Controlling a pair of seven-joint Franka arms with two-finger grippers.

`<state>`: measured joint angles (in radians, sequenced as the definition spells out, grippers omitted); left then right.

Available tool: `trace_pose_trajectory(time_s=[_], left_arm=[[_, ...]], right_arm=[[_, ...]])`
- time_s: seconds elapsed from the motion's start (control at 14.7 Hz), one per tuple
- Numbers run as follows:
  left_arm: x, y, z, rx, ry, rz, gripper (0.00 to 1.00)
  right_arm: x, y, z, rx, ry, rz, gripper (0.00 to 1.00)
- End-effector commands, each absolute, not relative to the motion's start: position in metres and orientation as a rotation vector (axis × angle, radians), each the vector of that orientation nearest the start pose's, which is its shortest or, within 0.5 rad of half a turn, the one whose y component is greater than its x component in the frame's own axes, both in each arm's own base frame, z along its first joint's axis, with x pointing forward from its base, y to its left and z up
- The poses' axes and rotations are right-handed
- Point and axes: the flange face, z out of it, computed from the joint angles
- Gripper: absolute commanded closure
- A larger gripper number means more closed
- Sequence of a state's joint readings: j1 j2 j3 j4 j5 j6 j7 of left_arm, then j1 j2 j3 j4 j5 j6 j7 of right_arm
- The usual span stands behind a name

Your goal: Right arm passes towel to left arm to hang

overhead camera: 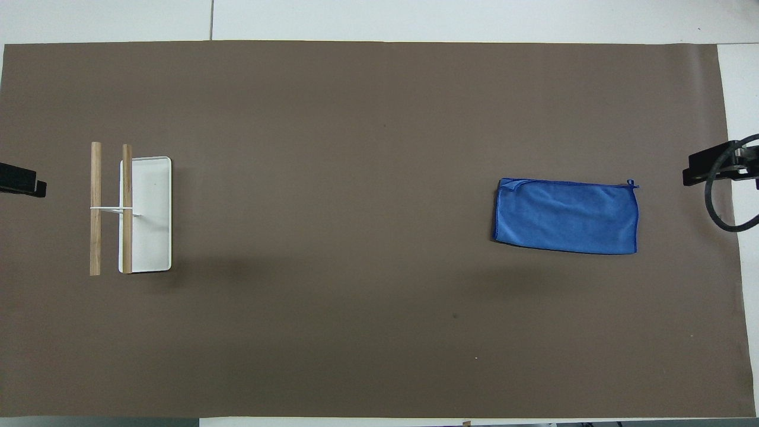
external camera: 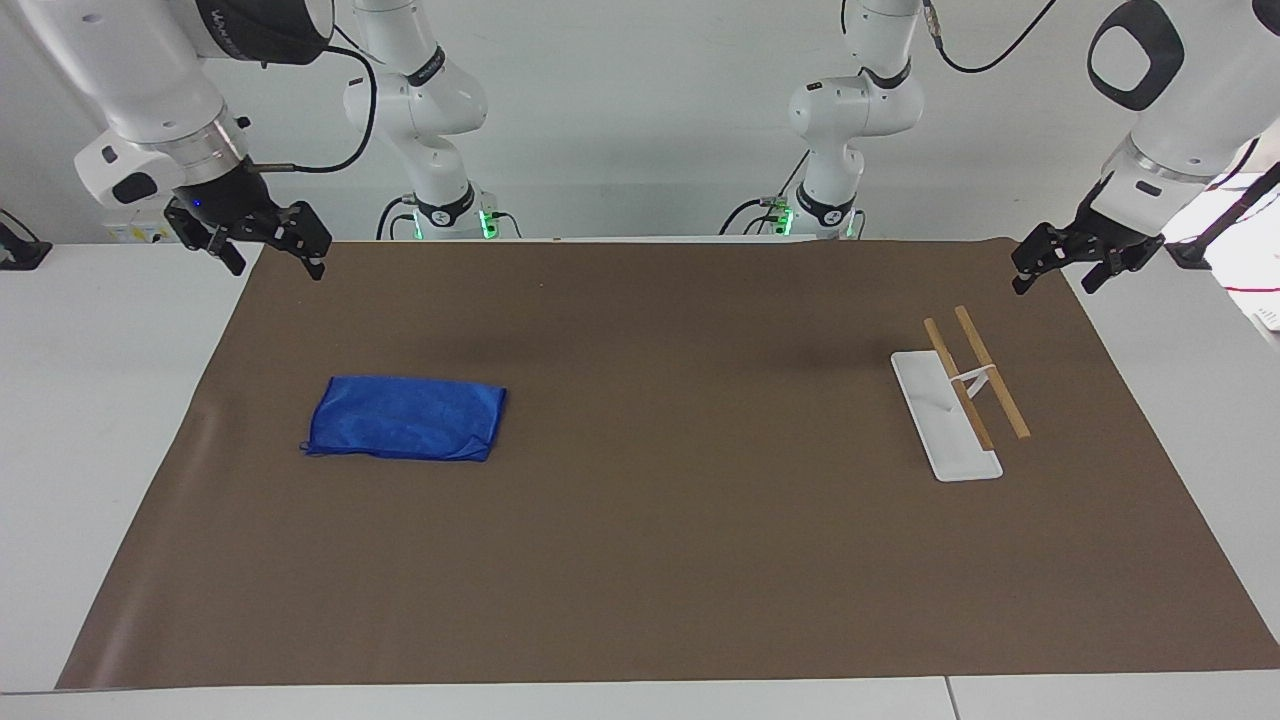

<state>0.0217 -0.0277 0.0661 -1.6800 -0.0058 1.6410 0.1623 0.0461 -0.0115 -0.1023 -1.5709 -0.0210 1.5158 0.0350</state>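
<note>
Folded blue towel (external camera: 405, 418) lies flat on the brown mat (external camera: 640, 560) toward the right arm's end of the surface, well apart from the white-based rack (external camera: 950, 420) with two wooden bars at the left arm's end. Right pincer (external camera: 268, 250) and left pincer (external camera: 1062, 270) hang in the air, empty, fingers spread, near the middle of the mat's short ends. Overhead view crops both pincers to edge slivers; facing view shows them whole.

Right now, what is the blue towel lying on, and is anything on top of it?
The towel lies folded flat on the brown mat, nothing on top. Whatever might sit under it is covered. Both grippers hang away from it, at the mat's edges.
</note>
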Motion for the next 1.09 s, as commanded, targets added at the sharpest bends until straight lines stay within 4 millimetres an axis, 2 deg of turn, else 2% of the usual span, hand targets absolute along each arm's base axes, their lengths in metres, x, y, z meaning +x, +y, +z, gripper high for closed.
trace_pose_trajectory(time_s=[0.0, 0.41, 0.68, 0.89, 0.95, 1.02], left_arm=[[0.542, 0.047, 0.596, -3.139, 0.131, 0.020, 0.00], [0.543, 0.048, 0.596, -3.139, 0.128, 0.022, 0.00], [0.543, 0.047, 0.596, -3.139, 0.131, 0.022, 0.00], [0.543, 0.048, 0.596, -3.139, 0.128, 0.022, 0.00], [0.542, 0.048, 0.596, -3.139, 0.128, 0.020, 0.00], [0.543, 0.048, 0.596, -3.139, 0.128, 0.022, 0.00]], right_arm=[[0.541, -0.034, 0.628, -3.156, 0.114, 0.044, 0.00], [0.541, -0.037, 0.630, -3.153, 0.131, 0.040, 0.00], [0.538, -0.032, 0.626, -3.153, 0.114, 0.044, 0.00], [0.522, -0.036, 0.609, -3.137, 0.117, 0.121, 0.00], [0.516, -0.036, 0.598, -3.134, 0.123, 0.133, 0.00], [0.510, -0.036, 0.579, -3.133, 0.109, 0.074, 0.00]])
